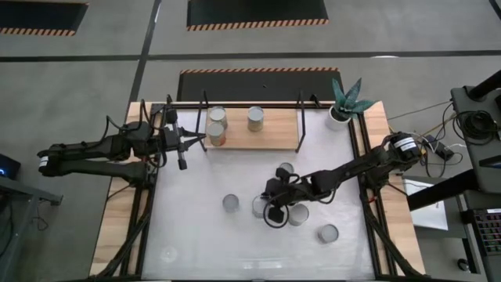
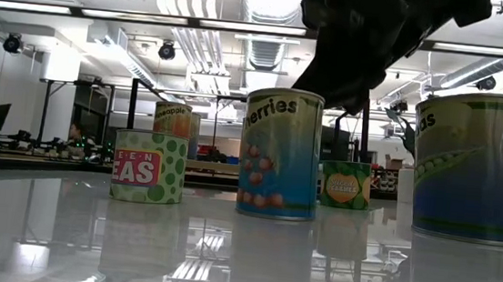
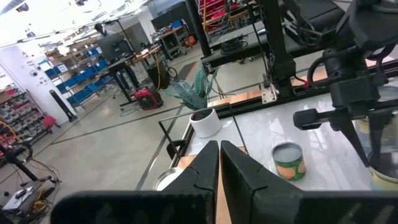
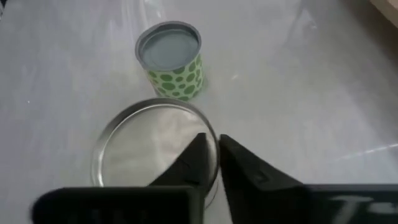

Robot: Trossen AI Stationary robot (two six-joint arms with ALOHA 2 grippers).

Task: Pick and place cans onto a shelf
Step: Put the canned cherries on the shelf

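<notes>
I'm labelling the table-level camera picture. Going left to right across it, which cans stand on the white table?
Green-dotted peas can → tall blue cherries can → small green can farther back → big peas can at the right edge.

White table [image 1: 196, 235] carrying five loose cans [image 1: 230, 203], wooden shelf [image 1: 274, 139] holding three more, plant pot [image 1: 338, 116] sitting at the corner
</notes>
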